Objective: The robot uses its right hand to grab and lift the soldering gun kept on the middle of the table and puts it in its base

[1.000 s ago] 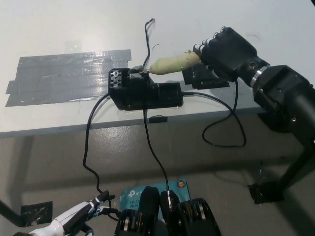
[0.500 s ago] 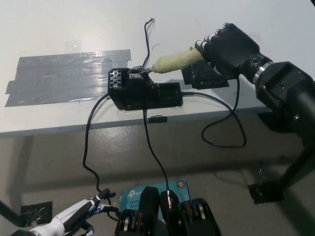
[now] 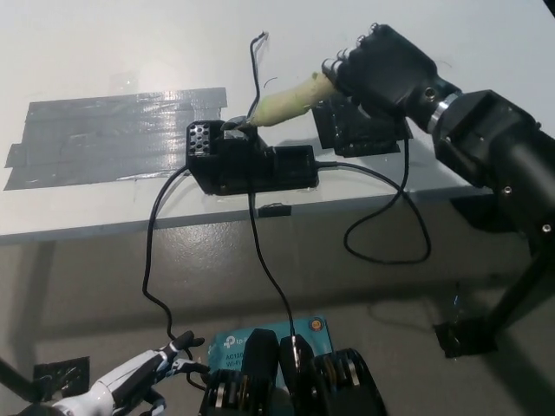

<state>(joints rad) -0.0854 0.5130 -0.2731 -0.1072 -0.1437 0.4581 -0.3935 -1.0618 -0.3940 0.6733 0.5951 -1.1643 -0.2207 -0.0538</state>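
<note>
My black right hand (image 3: 381,69) is shut on the soldering gun (image 3: 286,100), gripping the rear of its pale yellow-green handle. The gun slopes down to the left, and its tip sits at the top of the black base (image 3: 247,165) near the table's front edge. A black cord (image 3: 395,208) hangs from the hand in a loop over the table edge. My white left hand (image 3: 130,381) rests low at the bottom left, below the table.
A wide patch of grey tape (image 3: 113,130) covers the white table (image 3: 104,52) left of the base. Black cables (image 3: 264,260) drop from the base to the floor. A black pad (image 3: 360,130) lies under my right hand.
My right hand has moved left and slightly farther back with the gun, bringing its tip closer over the base. The whole picture has shifted slightly.
</note>
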